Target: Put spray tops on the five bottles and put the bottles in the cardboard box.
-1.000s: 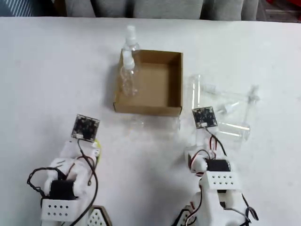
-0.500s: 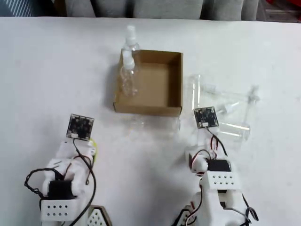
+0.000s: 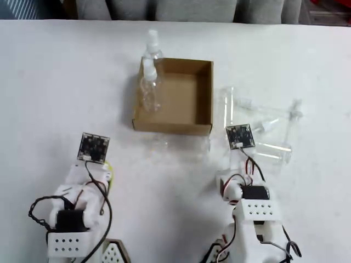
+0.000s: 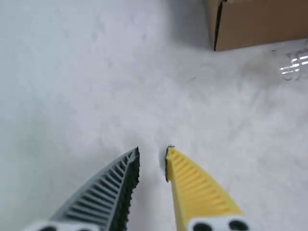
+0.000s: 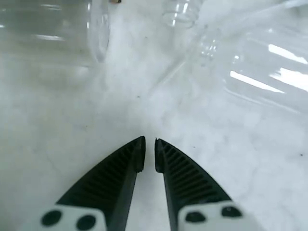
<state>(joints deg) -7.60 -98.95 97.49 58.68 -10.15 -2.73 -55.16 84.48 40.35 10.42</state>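
Note:
The cardboard box (image 3: pixel 186 98) sits mid-table, with one bottle with a spray top (image 3: pixel 149 87) lying inside along its left wall. A second topped bottle (image 3: pixel 152 46) is behind the box. A bare clear bottle (image 3: pixel 178 144) lies in front of the box, and its neck (image 4: pixel 293 67) appears past the box corner (image 4: pixel 260 21). More clear bottles (image 3: pixel 274 150) and loose spray tops (image 3: pixel 296 109) lie to the right. My left gripper (image 4: pixel 152 153) is shut and empty above bare table. My right gripper (image 5: pixel 149 144) is shut and empty, just short of clear bottles (image 5: pixel 260 72).
The white table (image 3: pixel 66 82) is bare at the left and far side. Grey chair backs (image 3: pixel 186 8) line the far edge. Another clear bottle (image 3: pixel 227 104) lies against the box's right wall. Both arm bases stand at the near edge.
The left arm drew slightly back and to the left a second ago, then held still. The right arm and the bottles have not moved.

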